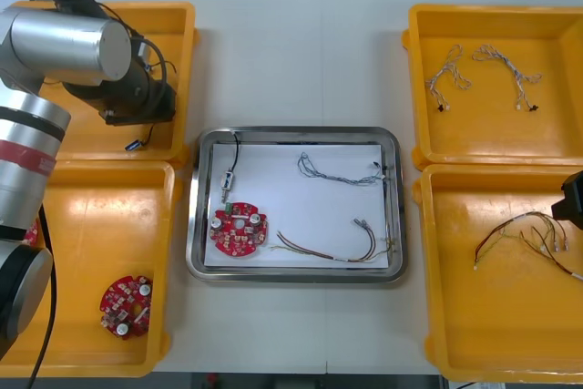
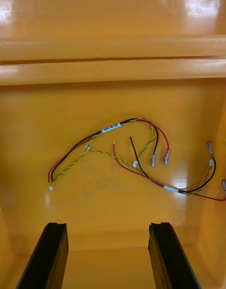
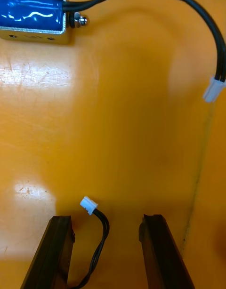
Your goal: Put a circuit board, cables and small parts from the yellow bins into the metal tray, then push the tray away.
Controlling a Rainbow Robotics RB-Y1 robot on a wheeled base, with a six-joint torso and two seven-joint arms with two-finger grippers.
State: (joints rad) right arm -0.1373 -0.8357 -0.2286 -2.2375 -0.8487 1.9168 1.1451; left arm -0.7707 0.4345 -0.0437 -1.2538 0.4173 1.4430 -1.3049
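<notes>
**Black fingers (image 3: 56, 251) parted, tray stocked**

Left gripper (image 3: 106, 218) sits released in a glossy yellow bin (image 3: 132, 143), thin black cable (image 3: 101, 230) between its jaws, a blue-wrapped small metal part (image 3: 30, 13) ahead. Right gripper (image 2: 108, 225), released, faces wiry red and yellow cables (image 2: 132, 162). Metal tray (image 1: 296, 131) already holds a round circuit board (image 1: 239, 228) and a twisted blue and white cable (image 1: 337, 168); grasping comes next.

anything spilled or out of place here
Nothing stands out. The circuit board, black cable, blue and white cable and red and yellow cable all lie inside the metal tray. The left gripper is open down in the far left bin, the right gripper open over the near right bin.
</notes>
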